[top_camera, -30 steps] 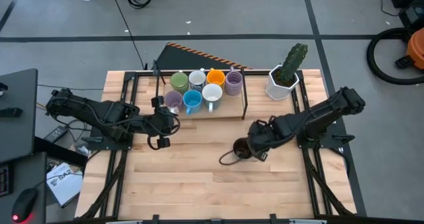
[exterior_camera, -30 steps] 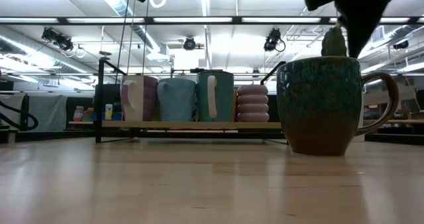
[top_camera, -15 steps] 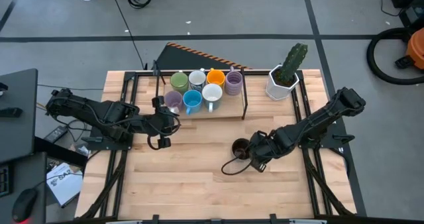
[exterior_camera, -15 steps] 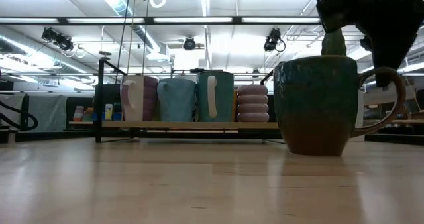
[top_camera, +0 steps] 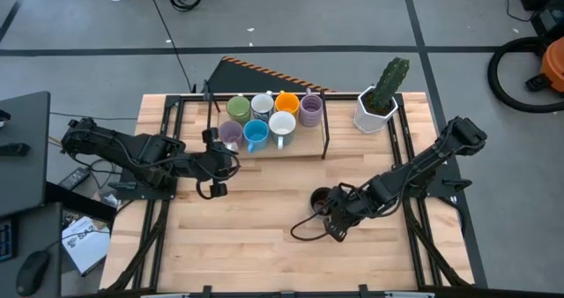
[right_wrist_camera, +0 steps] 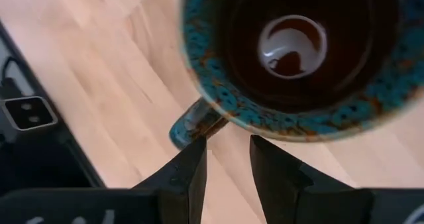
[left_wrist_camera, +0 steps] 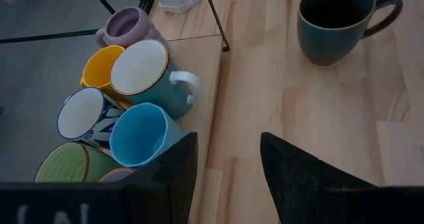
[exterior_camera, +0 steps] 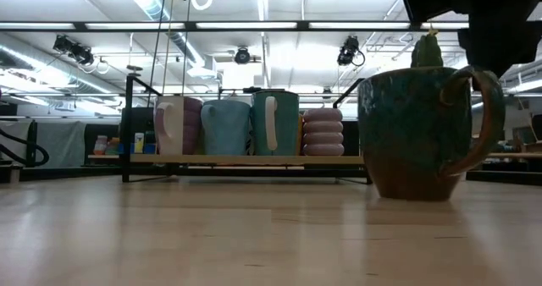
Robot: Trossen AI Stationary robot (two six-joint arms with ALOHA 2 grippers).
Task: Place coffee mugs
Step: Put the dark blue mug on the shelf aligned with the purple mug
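Since last frame your right gripper [top_camera: 336, 228] has slid toward the table's [top_camera: 264, 245] front edge, jaws slightly parted at the dark mug's [top_camera: 322, 198] handle; left gripper [top_camera: 214, 161] idles open.

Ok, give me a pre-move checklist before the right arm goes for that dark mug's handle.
1. Dark mug upright on the table: ok, the low view shows it standing level.
2. Right gripper open: ok, there is a gap between its fingers.
3. Handle lined up with that gap: not yet, it sits left of it, just ahead of the fingers, not yet between them.
4. Free slot on the rack for the mug: cannot tell; seven mugs already crowd it.
5. Left gripper out of the way: ok, it waits open near the rack's left end.
6. Cactus pot away from the mug: ok.
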